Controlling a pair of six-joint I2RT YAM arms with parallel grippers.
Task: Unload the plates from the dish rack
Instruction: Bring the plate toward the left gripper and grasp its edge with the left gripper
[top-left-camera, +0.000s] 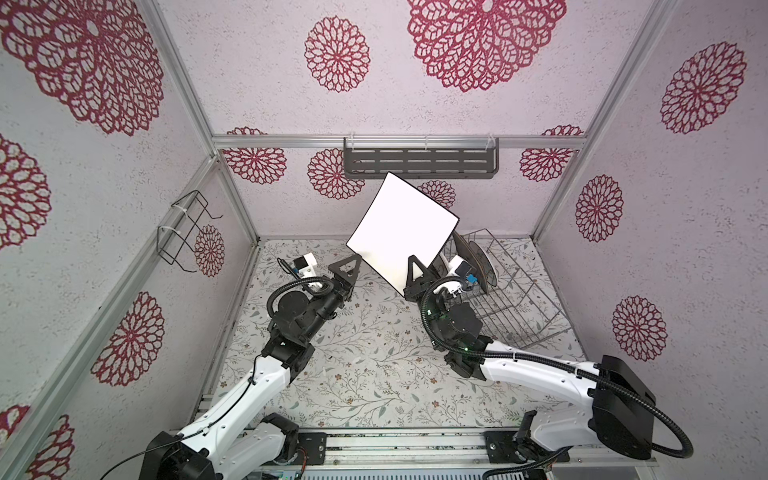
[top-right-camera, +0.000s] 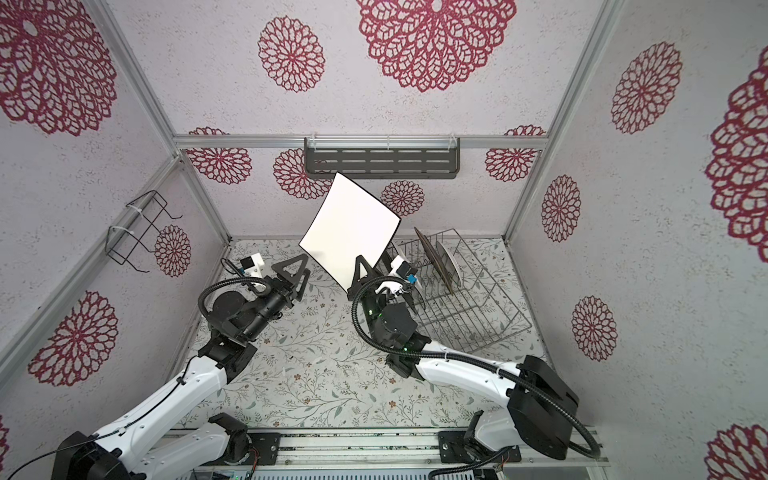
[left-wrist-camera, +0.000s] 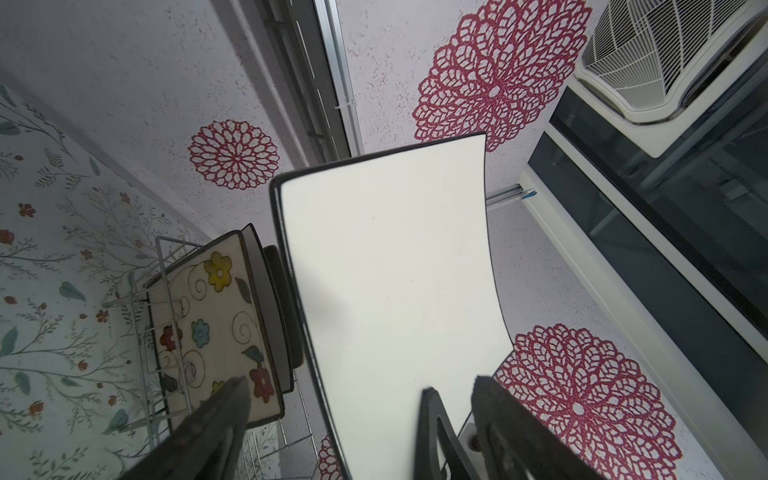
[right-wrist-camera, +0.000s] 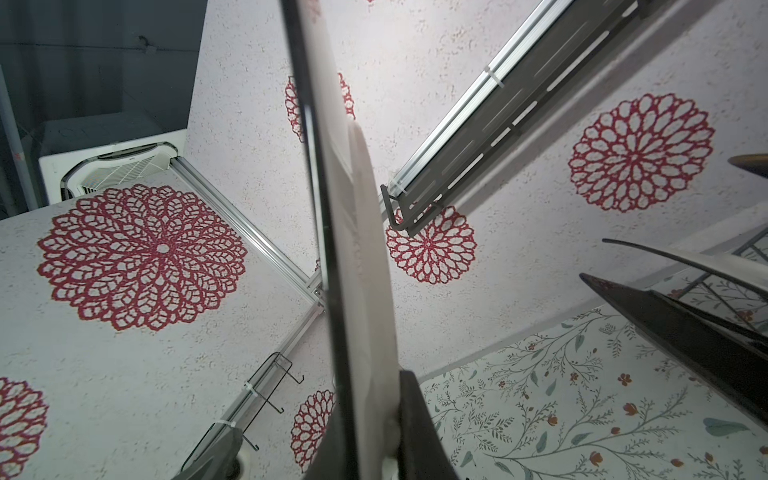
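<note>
Right gripper clamps the white square plate, frame centre. Left gripper has jaws wide at its lower-left edge. Seat it deep before the right releases.

Grey slotted shelf on back wall; wire holder, seemingly zip-tied, left.

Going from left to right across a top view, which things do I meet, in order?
In order: black wire holder → left gripper → white plate → dish rack.
</note>
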